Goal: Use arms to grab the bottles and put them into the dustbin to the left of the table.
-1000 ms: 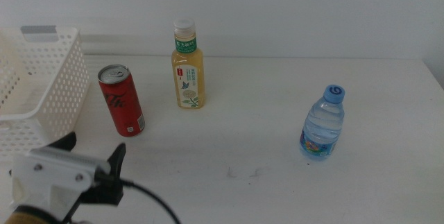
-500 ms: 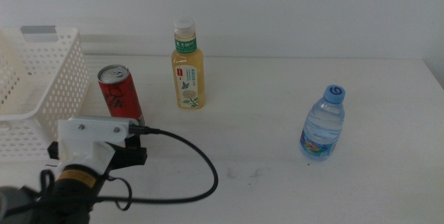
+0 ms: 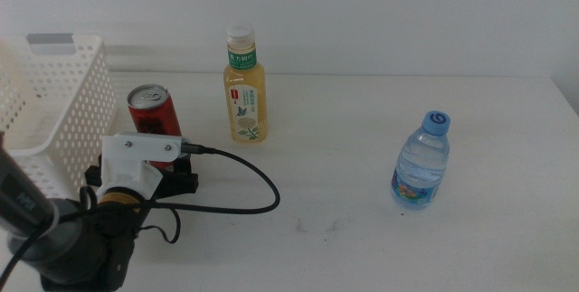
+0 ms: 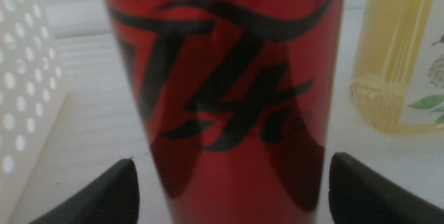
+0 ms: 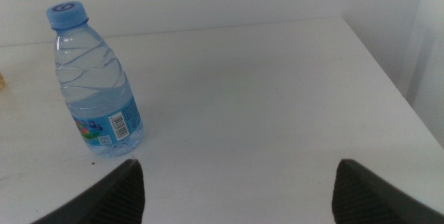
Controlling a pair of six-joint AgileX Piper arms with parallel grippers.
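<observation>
Soda can point(image 3: 152, 113) and left gripper point(image 3: 172, 181) meet near the table's left side: the red can stands upright just beside the white dustbin point(image 3: 56, 111), and the left arm, with its white box-shaped wrist part point(image 3: 137, 158) and a looping black cable point(image 3: 244, 203), reaches in from the lower left so that it hides the can's lower half in the middle view. In the left wrist view the red can point(image 4: 225, 92) fills the space between the two dark jaws, which stand spread apart on either side of it, each with a gap to the can's wall; the jaws are not pressed against it. The perforated white wall of the dustbin point(image 4: 28, 106) shows on one side of the can and the base of the yellow tea bottle point(image 4: 402, 64) on the other.

The tea bottle point(image 3: 244, 89), white-capped with a green label, stands upright near the can, farther back on the table point(image 3: 362, 220). The small clear water bottle point(image 3: 422, 161) with its blue cap stands upright well apart from both, toward the right side.

The right gripper point(image 5: 236, 182) is out of the middle view; its wrist view shows its jaws wide apart above bare tabletop, with the water bottle point(image 5: 94, 85) standing off to one side, untouched.
</observation>
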